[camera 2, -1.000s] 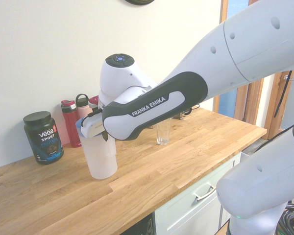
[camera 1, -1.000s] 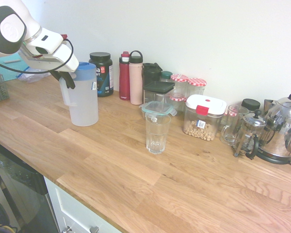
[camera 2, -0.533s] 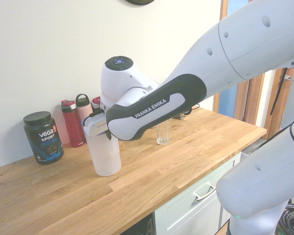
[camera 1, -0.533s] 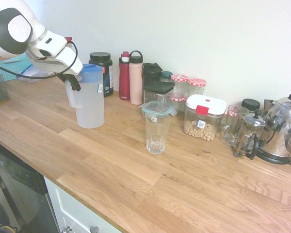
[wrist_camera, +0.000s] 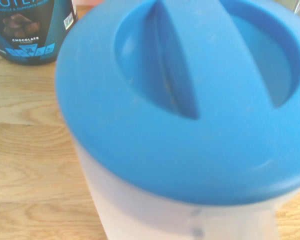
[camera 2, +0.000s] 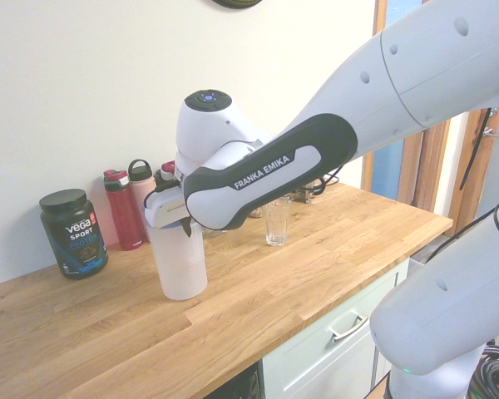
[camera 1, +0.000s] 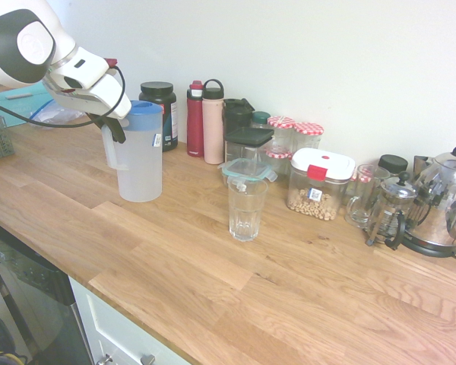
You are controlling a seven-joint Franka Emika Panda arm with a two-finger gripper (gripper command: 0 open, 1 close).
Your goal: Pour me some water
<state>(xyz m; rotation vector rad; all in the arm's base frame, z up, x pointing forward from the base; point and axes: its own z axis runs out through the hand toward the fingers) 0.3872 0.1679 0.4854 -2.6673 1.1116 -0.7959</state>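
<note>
- Pitcher point(camera 1: 141, 171) upright on or just over counter point(camera 1: 182, 304), long axis vertical; base contact can't be confirmed. Sides below as in first exterior view.
- Gripper point(camera 1: 111, 129) closed on pitcher's handle point(camera 1: 111, 149), high up, near the lid's level; fingers pinched, read as a grip on the handle.
- Glass point(camera 1: 245, 213) upright, no water visible, right of pitcher and nearer; bare wood between, the two well apart.
- Key relation: handle and gripper on pitcher's left, glass on the right, so the pitcher's body lies between hand and glass. Carry should go right and slightly near, then tip top toward glass.
- Blue lid point(wrist_camera: 225, 150) on pitcher; where its opening points can't be told. Spout side must face glass before tilting.
- Protein tub point(camera 1: 166, 114) far side of pitcher, slightly right; swing should clear it.
- Teal-lidded container point(camera 1: 247, 169) just beyond glass; overshoot could knock it.
- Likely step: pitcher in hand, letting go of it next, no pour underway. High grip may let the body swing or twist, so slow tilt.
</note>
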